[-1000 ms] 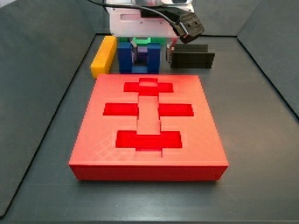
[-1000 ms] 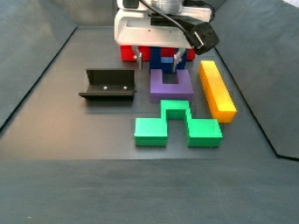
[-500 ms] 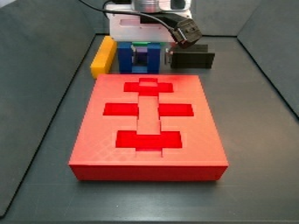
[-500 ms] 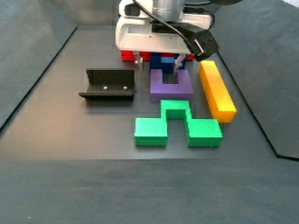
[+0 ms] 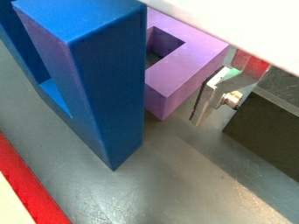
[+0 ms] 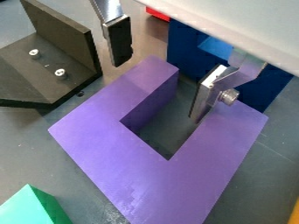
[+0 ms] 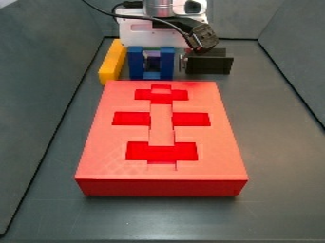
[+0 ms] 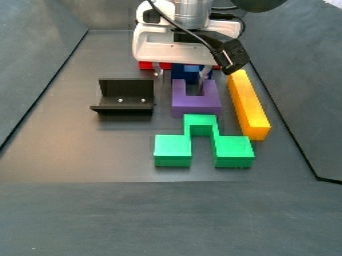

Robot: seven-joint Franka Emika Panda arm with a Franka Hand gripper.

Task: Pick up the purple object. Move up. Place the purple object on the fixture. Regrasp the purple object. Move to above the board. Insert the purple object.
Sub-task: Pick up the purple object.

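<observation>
Claw (image 6: 160, 77) low over purple block (image 6: 158, 153), fingers apart, gripping nothing. Block flat on table (image 8: 107, 170), between blue block (image 5: 87, 70) and green block (image 8: 201, 142), fixture (image 8: 122, 98) near. One finger (image 6: 211, 94) inside notch, other outside prong. Your job: stay at this height, centre prong between pads, close squarely; watch blue block just beside.

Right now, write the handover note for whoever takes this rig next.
Gripper: down over the purple block, open; in a wrist view one finger is outside a prong and the other stands in the slot, neither clearly touching.
Purple block: flat on the floor, between the fixture and the yellow bar, next to the blue block.
Board: cutouts empty.
Done: approach only.
Left: grasp, lift, set on fixture, regrasp, move above board, insert.
</observation>
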